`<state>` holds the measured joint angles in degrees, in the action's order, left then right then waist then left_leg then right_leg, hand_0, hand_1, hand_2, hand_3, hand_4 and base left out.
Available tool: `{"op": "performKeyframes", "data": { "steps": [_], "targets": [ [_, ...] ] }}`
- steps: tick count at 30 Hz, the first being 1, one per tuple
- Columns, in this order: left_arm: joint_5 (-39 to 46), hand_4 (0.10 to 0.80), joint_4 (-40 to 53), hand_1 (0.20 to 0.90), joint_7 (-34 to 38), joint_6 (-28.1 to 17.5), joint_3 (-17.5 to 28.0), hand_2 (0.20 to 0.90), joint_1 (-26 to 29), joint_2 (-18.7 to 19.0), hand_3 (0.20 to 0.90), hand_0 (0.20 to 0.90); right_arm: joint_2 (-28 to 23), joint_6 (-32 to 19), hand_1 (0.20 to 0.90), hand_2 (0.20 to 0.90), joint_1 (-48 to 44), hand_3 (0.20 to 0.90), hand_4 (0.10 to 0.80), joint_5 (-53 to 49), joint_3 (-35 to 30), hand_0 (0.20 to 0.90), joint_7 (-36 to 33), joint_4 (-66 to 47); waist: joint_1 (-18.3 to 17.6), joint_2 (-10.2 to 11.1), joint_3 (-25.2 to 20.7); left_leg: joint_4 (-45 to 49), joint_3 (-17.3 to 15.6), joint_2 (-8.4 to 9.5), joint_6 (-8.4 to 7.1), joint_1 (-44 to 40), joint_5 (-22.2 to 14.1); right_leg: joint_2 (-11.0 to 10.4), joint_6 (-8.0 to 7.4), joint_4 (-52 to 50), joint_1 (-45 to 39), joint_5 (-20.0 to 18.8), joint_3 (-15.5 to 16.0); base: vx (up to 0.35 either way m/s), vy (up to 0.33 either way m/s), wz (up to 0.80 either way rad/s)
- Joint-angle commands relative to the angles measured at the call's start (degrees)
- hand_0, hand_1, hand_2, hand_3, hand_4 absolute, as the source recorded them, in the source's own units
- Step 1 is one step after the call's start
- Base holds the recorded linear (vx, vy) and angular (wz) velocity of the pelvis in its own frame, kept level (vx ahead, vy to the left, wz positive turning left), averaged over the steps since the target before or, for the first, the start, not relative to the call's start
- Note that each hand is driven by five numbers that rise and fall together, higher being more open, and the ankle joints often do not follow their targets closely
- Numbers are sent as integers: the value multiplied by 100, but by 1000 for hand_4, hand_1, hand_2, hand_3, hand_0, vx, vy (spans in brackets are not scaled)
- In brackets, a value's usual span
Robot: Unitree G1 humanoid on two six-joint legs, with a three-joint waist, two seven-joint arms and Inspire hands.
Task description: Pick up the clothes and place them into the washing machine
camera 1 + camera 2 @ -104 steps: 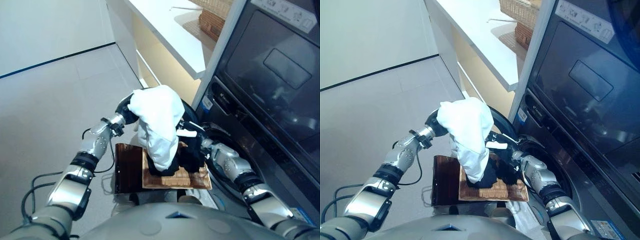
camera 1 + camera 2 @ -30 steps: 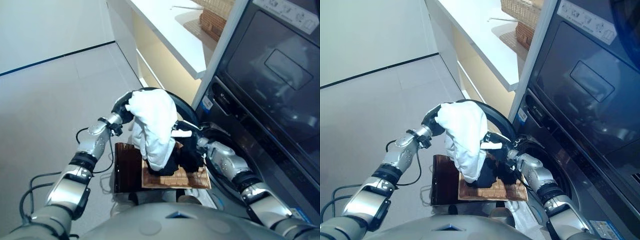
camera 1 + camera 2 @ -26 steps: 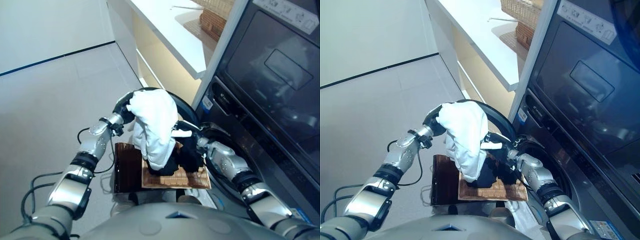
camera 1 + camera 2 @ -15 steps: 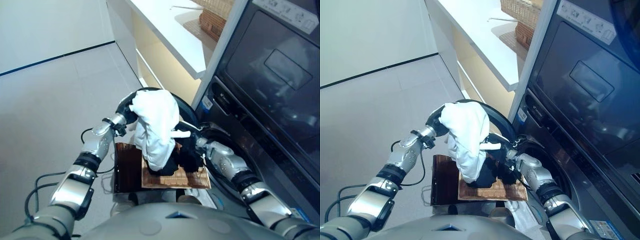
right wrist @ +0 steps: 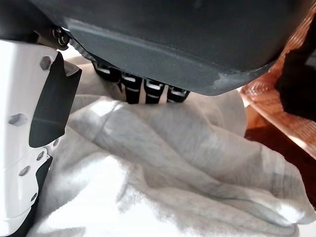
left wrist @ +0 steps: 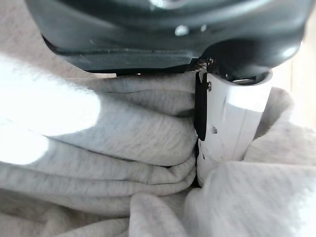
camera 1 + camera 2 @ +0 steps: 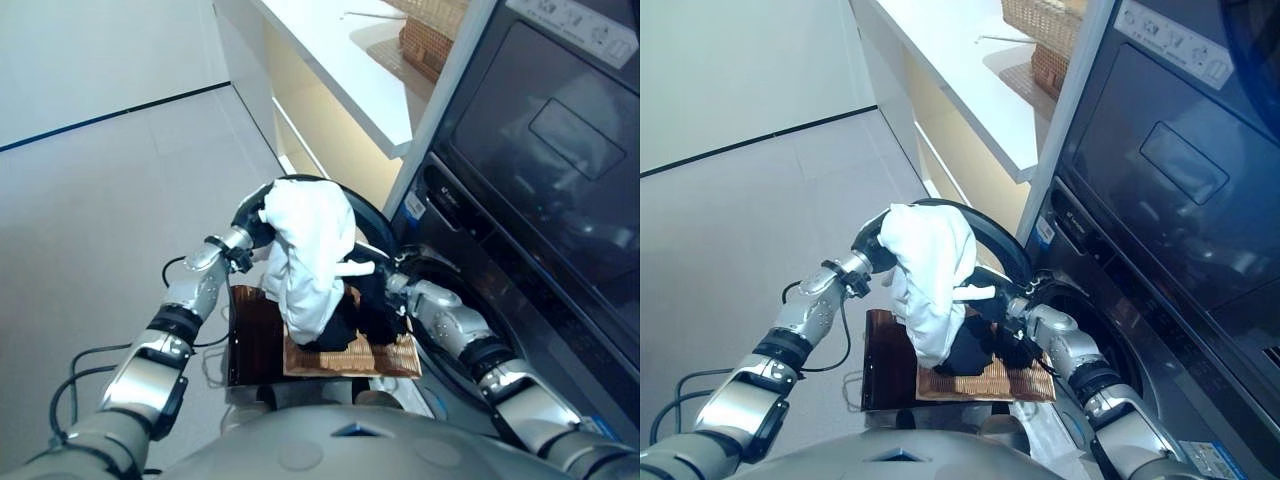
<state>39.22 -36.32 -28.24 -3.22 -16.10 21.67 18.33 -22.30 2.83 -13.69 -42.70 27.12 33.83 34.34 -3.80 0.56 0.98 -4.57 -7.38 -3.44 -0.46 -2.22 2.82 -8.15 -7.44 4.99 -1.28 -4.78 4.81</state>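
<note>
A white garment (image 7: 308,250) hangs bunched from my left hand (image 7: 250,220), which is shut on its top; in the left wrist view the thumb (image 6: 232,118) presses into the grey-white folds (image 6: 123,133). Its lower end drapes over dark clothes (image 7: 345,328) in a flat wicker basket (image 7: 385,355). My right hand (image 7: 385,292) sits against the garment's right side, thumb (image 5: 24,128) in front and fingers (image 5: 143,89) against the cloth (image 5: 163,163), open. The washing machine's round door (image 7: 375,225) stands open behind the garment, with the drum opening (image 7: 440,275) to its right.
The wicker basket rests on a dark brown stand (image 7: 250,335) on the pale floor. A white counter (image 7: 340,70) with another wicker basket (image 7: 425,40) runs along the back, left of the tall dark appliance front (image 7: 550,150).
My left hand still holds the white garment in about the same place. My right hand has moved up against the garment's side and is still open.
</note>
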Motion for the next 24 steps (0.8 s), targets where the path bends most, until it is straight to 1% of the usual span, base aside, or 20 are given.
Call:
{"op": "performKeyframes", "data": {
  "steps": [1, 5, 6, 7, 8, 24],
  "targets": [
    [585, 300, 210, 200, -67, -918, 37, 200, 1340, -284, 200, 200, 519, -291, 900, 900, -669, 900, 800, -411, 203, 900, 324, -613, 179, 183, -457, -43, 220, -198, -450, -62, -234, -141, -154, -62, 234, -26, 208, 0, 0, 0],
    [568, 300, 221, 200, -51, -926, 35, 200, 1330, -288, 200, 200, 534, -277, 900, 900, -677, 900, 800, -431, 248, 900, 332, -631, 186, 187, -456, -43, 225, -195, -445, -61, -234, -142, -153, -61, 232, -24, 202, 0, 0, 0],
    [560, 300, 218, 200, -46, -927, 23, 200, 1328, -295, 200, 200, 554, -261, 609, 609, -692, 609, 592, -447, 288, 609, 338, -638, 190, 186, -461, -43, 227, -201, -446, -63, -235, -143, -154, -59, 233, -22, 203, 0, 0, 0],
    [560, 300, 214, 200, -35, -934, 20, 200, 1336, -291, 200, 200, 568, -267, 293, 293, -711, 293, 367, -452, 315, 293, 332, -616, 192, 189, -458, -43, 228, -202, -445, -62, -235, -141, -152, -61, 232, -21, 200, 0, 0, 0],
    [563, 300, 221, 200, -41, -936, 17, 200, 1337, -289, 200, 200, 578, -272, 200, 200, -726, 200, 300, -449, 335, 200, 333, -614, 196, 189, -462, -43, 230, -201, -444, -62, -235, -140, -152, -60, 231, -22, 200, 0, 0, 0],
    [584, 300, 171, 200, -29, -950, 35, 200, 1318, -282, 200, 200, 613, -237, 200, 200, -715, 200, 300, -502, 439, 200, 346, -644, 207, 189, -453, -43, 226, -197, -444, -61, -241, -153, -158, -64, 238, -28, 209, 0, 0, 0]
  ]
}}
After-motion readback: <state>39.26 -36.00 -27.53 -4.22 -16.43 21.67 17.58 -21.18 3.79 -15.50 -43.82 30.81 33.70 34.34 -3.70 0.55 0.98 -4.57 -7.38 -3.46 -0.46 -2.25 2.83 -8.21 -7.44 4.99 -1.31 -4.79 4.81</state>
